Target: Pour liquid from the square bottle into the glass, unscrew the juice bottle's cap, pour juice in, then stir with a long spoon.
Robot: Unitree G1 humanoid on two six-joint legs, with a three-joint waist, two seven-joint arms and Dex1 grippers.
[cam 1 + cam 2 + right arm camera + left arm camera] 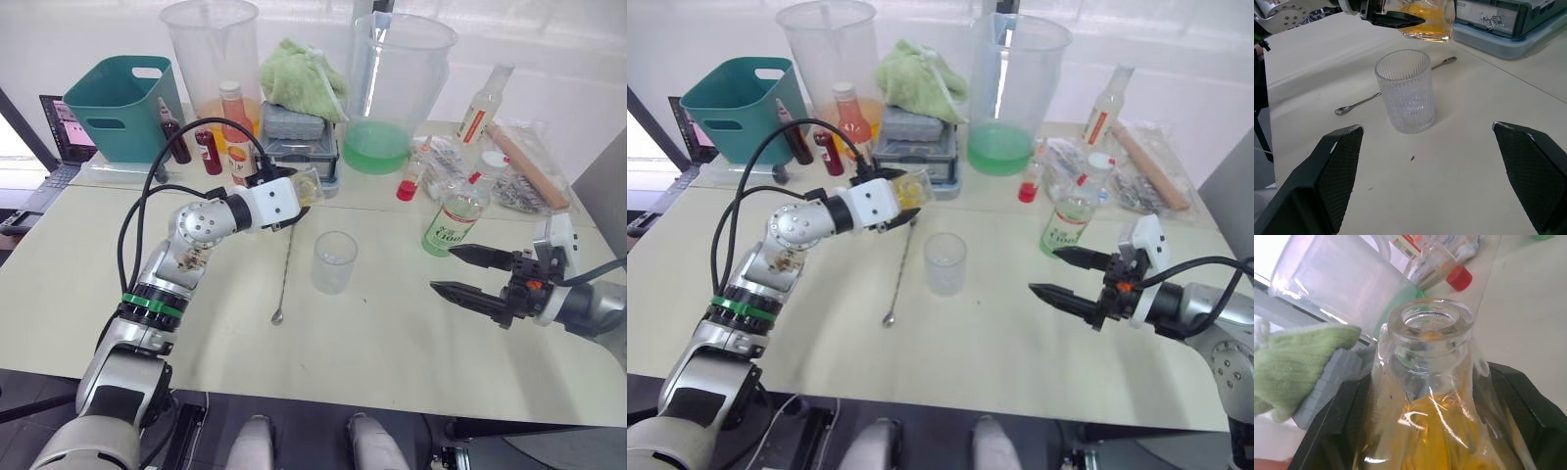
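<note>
A robot test lab set up as a drinks station, pale counter (pixel 392 343) against a white wall, huge plastic measuring jugs (pixel 400 88), teal bin (pixel 122 103), laptop (pixel 61 127), grey storage boxes (pixel 299 147), assorted bottles (pixel 233 122)

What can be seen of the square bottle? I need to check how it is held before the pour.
The square bottle is clear faceted glass with a short neck and an open, uncapped mouth, partly filled with yellow liquid. The left pincer is shut on its body, the black fingers pressing both sides. It is held off the table, tilted, to the robot's left of the glass and above the long spoon's handle end. Nothing is pouring out yet.
</note>
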